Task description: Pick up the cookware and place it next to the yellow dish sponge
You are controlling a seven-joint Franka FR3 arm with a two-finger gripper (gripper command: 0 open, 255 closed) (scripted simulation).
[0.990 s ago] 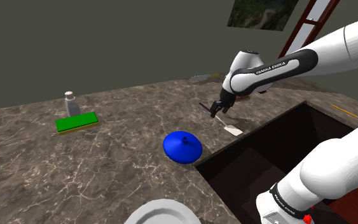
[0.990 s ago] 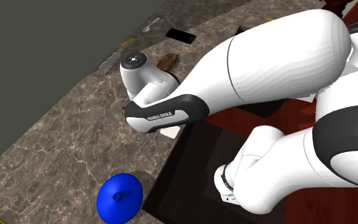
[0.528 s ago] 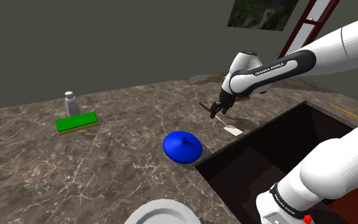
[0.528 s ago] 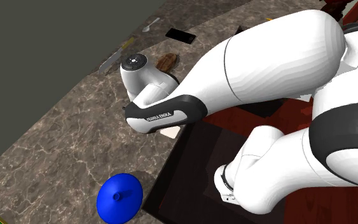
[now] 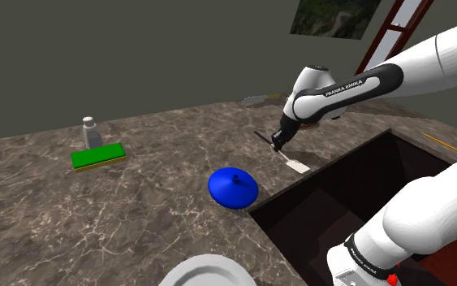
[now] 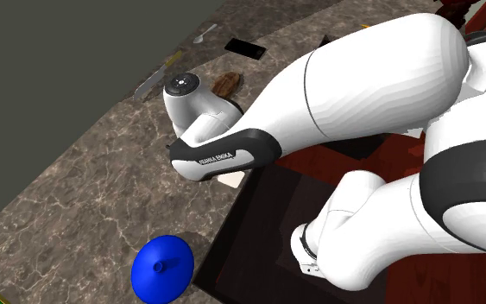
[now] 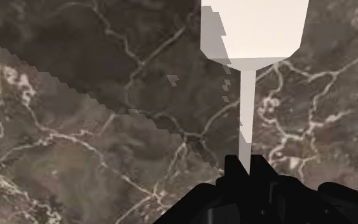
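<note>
The gripper [image 7: 247, 164] is seen closed narrowly on the thin handle of a white spatula [image 7: 254, 38], the stem being clasped between the two black fingers [image 7: 234, 167]. The broad blade is pointed away from the fingers, over the brown veined countertop [image 7: 75, 127], and a shadow of the tool is cast on the stone just beside it.

In the shoulder view the gripper [image 5: 278, 140] is found right of the frame's centre, with the spatula [image 5: 297, 166] slanted down and to the right, its blade low near the edge of the dark sink recess [image 5: 340, 203]. A blue lid with a knob [image 5: 233, 188] is set on the countertop [image 5: 137, 219] near the middle of the frame, below and left of the gripper. The sponge [image 5: 98, 156], green on top with a yellow lower layer, is placed at the left of the frame, well apart from the spatula, and a small grey bottle [image 5: 92, 132] is stood just behind it. A white round dish [image 5: 206, 272] is cut by the bottom edge.
</note>
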